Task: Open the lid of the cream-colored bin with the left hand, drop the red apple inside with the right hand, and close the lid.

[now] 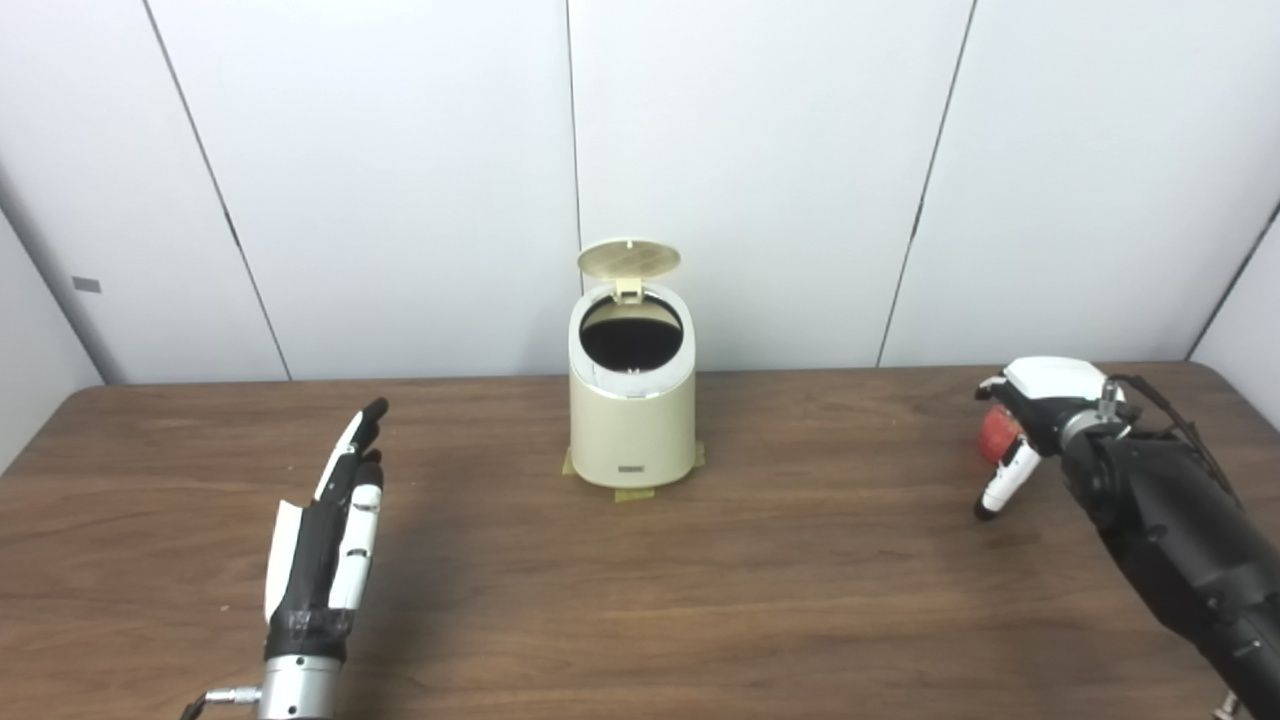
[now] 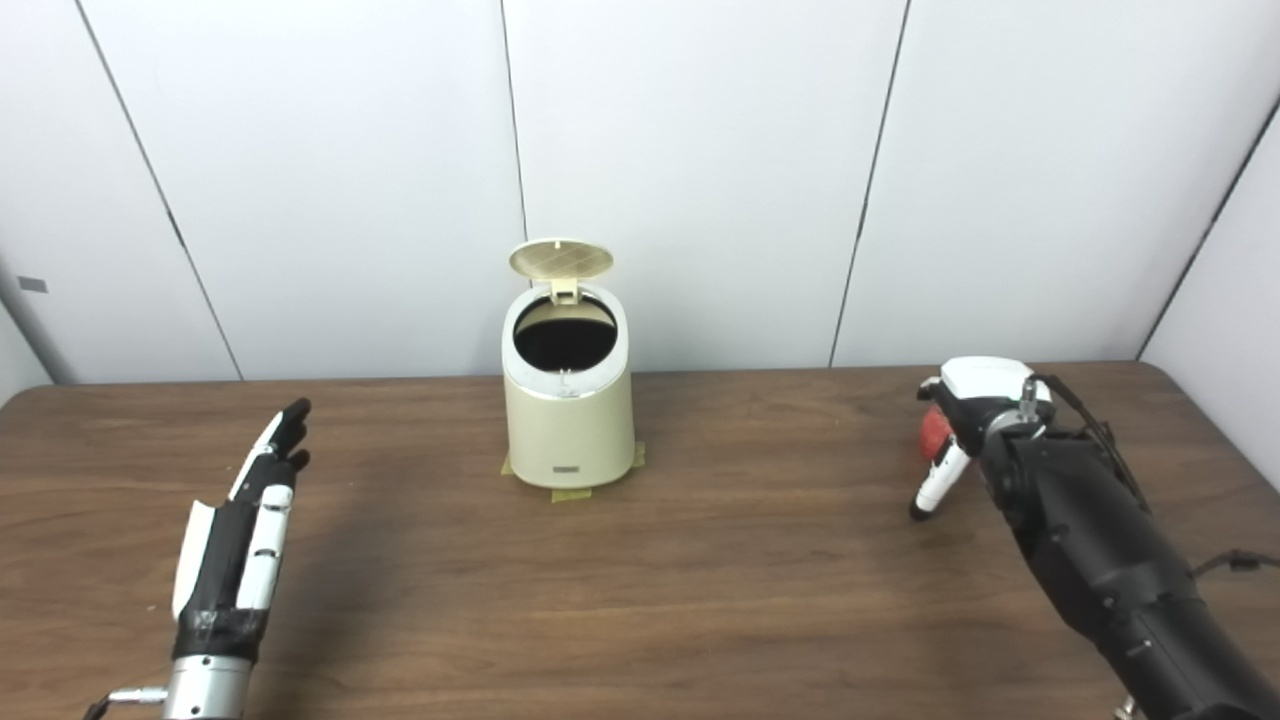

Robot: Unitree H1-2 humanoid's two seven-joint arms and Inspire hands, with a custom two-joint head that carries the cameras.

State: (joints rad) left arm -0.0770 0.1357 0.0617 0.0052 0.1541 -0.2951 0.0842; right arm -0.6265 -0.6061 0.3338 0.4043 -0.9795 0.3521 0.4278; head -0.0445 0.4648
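The cream-colored bin (image 1: 632,420) stands at the back middle of the table, taped down, with its round lid (image 1: 629,258) tipped up and back so the dark opening shows. My left hand (image 1: 335,530) hovers above the table at the front left, far from the bin, fingers straight and apart, holding nothing. At the far right, my right hand (image 1: 1030,415) arches over the red apple (image 1: 996,436), which is mostly hidden behind it. One finger (image 1: 1000,490) points down toward the table beside the apple. The hand is not gripping the apple.
The brown wooden table (image 1: 700,600) runs the full width of the view, with white wall panels behind it. Yellow tape (image 1: 632,494) peeks out under the bin's base. The right forearm (image 1: 1180,540) stretches along the table's right side.
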